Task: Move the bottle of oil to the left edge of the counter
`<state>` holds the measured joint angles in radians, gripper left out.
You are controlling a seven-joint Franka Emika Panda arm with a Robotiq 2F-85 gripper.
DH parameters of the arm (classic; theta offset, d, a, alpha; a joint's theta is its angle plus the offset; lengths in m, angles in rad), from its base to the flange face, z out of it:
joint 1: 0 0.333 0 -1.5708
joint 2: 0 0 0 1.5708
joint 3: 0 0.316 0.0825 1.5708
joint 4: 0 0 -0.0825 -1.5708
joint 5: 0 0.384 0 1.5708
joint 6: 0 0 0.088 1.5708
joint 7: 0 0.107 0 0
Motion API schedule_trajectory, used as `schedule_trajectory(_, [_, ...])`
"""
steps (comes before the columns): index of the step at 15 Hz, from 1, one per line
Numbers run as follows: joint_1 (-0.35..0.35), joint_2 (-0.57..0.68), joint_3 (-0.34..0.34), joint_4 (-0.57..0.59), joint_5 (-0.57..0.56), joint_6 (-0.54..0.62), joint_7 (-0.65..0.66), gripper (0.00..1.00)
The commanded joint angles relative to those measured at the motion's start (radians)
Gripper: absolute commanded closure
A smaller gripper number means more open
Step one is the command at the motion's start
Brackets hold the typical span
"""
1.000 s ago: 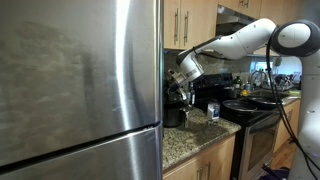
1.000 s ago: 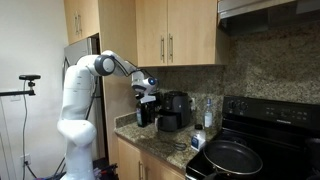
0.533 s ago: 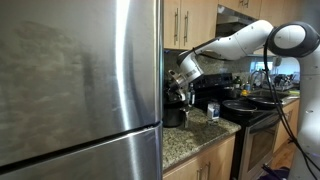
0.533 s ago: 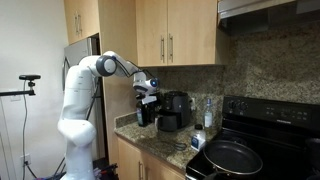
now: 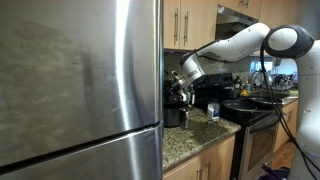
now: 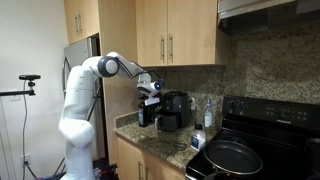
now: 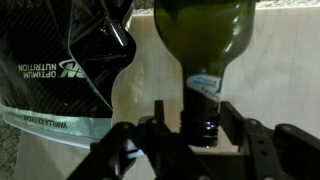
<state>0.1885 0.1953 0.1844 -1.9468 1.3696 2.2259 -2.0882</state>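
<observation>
Steel fridge (image 5: 80,80), black stove (image 6: 292,128), pans (image 6: 232,157)

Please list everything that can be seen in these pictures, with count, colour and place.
bottle of oil: one, dark green, neck in the claw
Optimum Nutrition bag: one, black, next to the bottle
air fryer: one, black, on the counter by the wall
counter: one, speckled brown, beside the stove
frying pans: two, black, on the stove
refrigerator: one, steel, at the counter's end
cabinets: several, light wood, above the counter
robot arm: one, white
claw: one, black, around the bottle's neck
</observation>
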Motion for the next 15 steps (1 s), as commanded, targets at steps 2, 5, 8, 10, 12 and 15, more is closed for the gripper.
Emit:
schedule_trajectory(2, [0.004,-0.007,-0.004,0.013,-0.037,-0.009,0.076,0.08])
schedule_trajectory(5, [0.012,-0.028,-0.008,-0.017,-0.098,0.027,0.274,0.0])
schedule_trajectory(8, [0.023,-0.045,-0.007,-0.035,-0.177,0.111,0.474,0.0])
schedule_trajectory(10, [0.031,-0.05,-0.002,-0.04,-0.218,0.202,0.542,0.0])
schedule_trajectory(12, [0.066,-0.206,0.02,-0.154,-0.294,0.307,0.697,0.0])
schedule_trajectory(15, [0.07,-0.34,0.039,-0.265,-0.428,0.241,0.967,0.0])
